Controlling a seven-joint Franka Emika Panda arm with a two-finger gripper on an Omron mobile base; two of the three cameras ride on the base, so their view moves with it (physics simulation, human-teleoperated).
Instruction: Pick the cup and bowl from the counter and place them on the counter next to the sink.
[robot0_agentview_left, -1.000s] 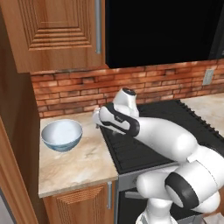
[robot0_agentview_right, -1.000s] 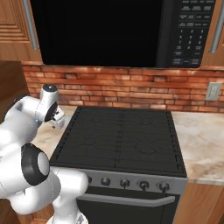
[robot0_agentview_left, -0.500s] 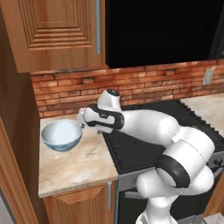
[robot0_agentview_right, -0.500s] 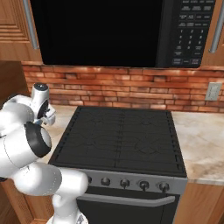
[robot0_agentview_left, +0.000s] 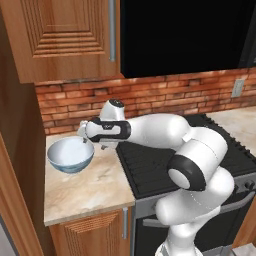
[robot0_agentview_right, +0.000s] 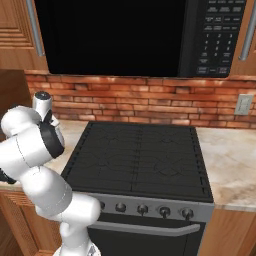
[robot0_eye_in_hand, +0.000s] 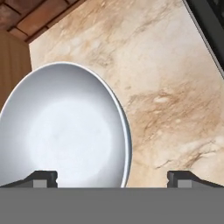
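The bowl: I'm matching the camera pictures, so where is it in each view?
Left base view: the wide round bowl, white inside, blue-grey outside, sits at left on the beige marbled stone counter.
Right base view: I can't find it.
Hand view: left half.
Shared landmark: the red brick wall.

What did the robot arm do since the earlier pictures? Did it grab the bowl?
The arm swung left, away from the stove and out over the counter, until the gripper came to the right-hand rim of the bowl. Its jaws are open and straddle that rim, so nothing is grabbed. The bowl stayed in its place on the counter, upright and empty.
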